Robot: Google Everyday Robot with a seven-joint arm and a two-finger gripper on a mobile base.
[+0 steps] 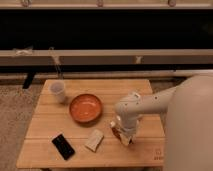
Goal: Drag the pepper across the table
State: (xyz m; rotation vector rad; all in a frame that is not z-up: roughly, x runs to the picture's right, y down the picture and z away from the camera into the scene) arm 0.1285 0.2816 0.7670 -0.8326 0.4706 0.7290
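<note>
Well, the plank table (50,150) carries an orange bowl (85,107). The gripper (123,136) sits low near the front edge, its hold impossible to tell, right beside the small dark pepper (115,131). The corner mark (159,152) is unreadable.

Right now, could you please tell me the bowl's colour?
The bowl is orange, shown best in the camera view; the gripper is low over the table, to its right.
</note>
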